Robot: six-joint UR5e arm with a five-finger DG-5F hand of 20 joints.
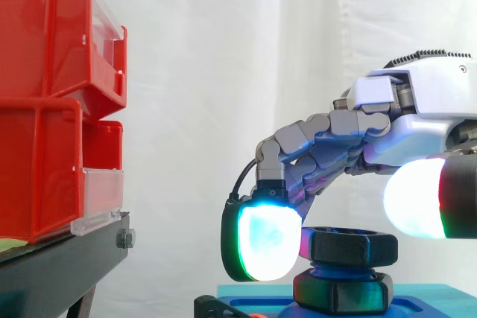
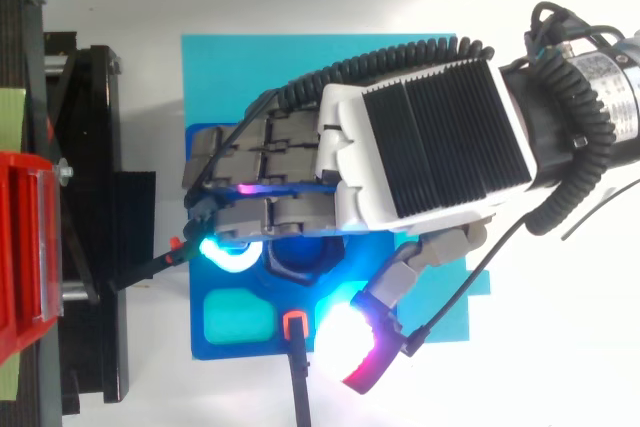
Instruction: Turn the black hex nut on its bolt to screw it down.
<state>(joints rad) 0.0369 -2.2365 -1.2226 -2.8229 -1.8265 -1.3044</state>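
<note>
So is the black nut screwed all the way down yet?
Not yet. In the side view the black hex nut sits raised, with a gap between it and the lower black hex piece.

Hand (image 2: 420, 147): white shell, black ribbed back panel, grey metal links; black and silver wrist (image 2: 600, 72).

Side view: 2 stacked bins (image 1: 45, 109) at left on stand (image 1: 67, 266), curtain (image 1: 223, 72) behind. Hex nut (image 1: 352, 247) at lower centre, directly above a lower hex piece (image 1: 343, 292), which sits on base plate (image 2: 235, 322). Base plate lies on mat (image 2: 220, 77), just right of the stand. Hand (image 1: 417, 102) enters from right, above the nut; fingers curl down over it, 1 fingertip (image 1: 264, 240) against its left side. Thumb pad (image 1: 417, 199) up and right of the nut, apart.
</note>
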